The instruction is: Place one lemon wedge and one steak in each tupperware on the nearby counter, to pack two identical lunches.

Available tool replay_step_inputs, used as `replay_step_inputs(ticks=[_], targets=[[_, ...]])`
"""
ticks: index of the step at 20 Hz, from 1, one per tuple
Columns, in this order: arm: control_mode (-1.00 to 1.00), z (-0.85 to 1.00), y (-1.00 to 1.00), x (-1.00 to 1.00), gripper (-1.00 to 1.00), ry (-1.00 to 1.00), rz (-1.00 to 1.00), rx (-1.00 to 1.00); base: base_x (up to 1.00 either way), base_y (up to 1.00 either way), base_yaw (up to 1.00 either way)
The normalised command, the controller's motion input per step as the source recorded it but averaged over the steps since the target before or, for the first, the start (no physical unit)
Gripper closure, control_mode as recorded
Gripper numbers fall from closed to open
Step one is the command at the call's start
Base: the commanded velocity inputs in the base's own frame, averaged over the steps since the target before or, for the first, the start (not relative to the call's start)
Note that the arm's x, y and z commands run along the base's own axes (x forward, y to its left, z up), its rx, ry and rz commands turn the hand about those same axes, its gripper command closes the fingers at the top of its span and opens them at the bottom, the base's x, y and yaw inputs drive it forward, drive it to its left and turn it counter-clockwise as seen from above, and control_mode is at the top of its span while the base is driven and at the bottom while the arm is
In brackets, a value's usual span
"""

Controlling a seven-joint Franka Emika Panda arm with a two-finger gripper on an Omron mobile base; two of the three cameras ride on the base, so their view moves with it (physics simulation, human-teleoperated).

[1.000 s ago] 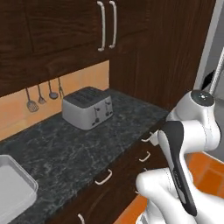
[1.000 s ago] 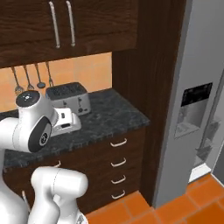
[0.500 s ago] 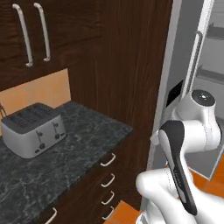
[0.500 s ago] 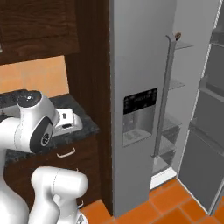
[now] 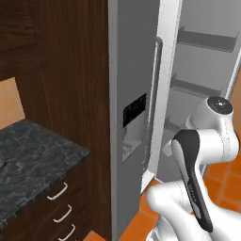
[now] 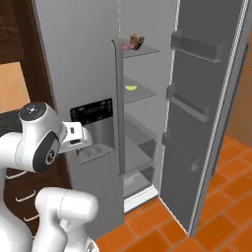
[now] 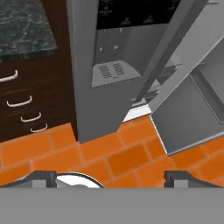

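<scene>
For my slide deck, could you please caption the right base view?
Open fridge beside the robot arm: steak on the top shelf, lemon wedge on the shelf below.

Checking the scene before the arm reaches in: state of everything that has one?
Fridge right door: swung wide open.
Fridge left door: shut.
Steak: on the top fridge shelf.
Lemon wedge: on the shelf below the steak.
Drawers: all shut.
Gripper: open, empty, pointing down at the orange tile floor.
Counter: its visible end is bare.
</scene>
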Motion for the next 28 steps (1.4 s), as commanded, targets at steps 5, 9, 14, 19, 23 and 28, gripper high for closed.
replay_step_inputs(ticks=[5,9,14,19,23,28], targets=[[1.00,0.00,0.00,0.00,-1.00,0.00,0.00,0.00,0.74,-0.50,0.07],[1.00,0.00,0.00,0.00,-1.00,0.00,0.00,0.00,0.72,-0.72,0.24],[1.00,0.00,0.00,0.00,-1.00,0.00,0.00,0.00,0.62,-0.66,0.33],[1.00,0.00,0.00,0.00,-1.00,0.00,0.00,0.00,0.44,-0.34,0.41],[1.00,0.00,0.00,0.00,-1.00,0.00,0.00,0.00,0.09,0.00,0.35],[1.00,0.00,0.00,0.00,-1.00,0.00,0.00,0.00,0.39,0.09,0.21]])
